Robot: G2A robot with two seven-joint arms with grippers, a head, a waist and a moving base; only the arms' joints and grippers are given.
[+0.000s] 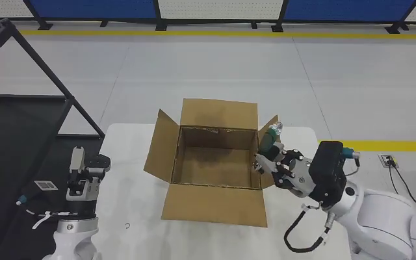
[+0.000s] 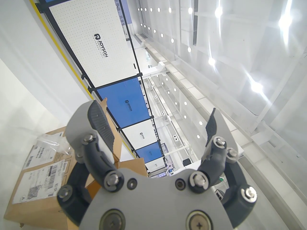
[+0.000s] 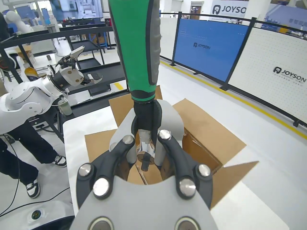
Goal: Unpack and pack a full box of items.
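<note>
**Right arm holds a green tool at the box's right wall; box looks empty**

Open cardboard box (image 1: 214, 207) sits mid-table (image 1: 130, 201), all four flaps out; the floor of the box looks bare from the top view. Right gripper (image 3: 144, 118) has its fingers closed on the tool (image 3: 140, 37), pinching the narrow black collar below the handle; handle points away from the wrist, and the tool sits over the box's right flap, just at the rim. Left gripper (image 2: 153, 116) is well apart at the table's left edge, fingers (image 2: 99, 123) spread wide, holding nothing, aimed at the ceiling.

Step, as a judgement: a transfer across the rim; either the last item out or the first going back in, can't tell which.

Next move likely needs clearance over the upright flap and a level set-down; the grip is low on a long handle, so it may swing.

Materials: handle is green rubbery moulding with a grey inlay and a glossy end cap, tapered, round; box is plain corrugated board with paper labels on one side; finger pads are ribbed black rubber.
</note>
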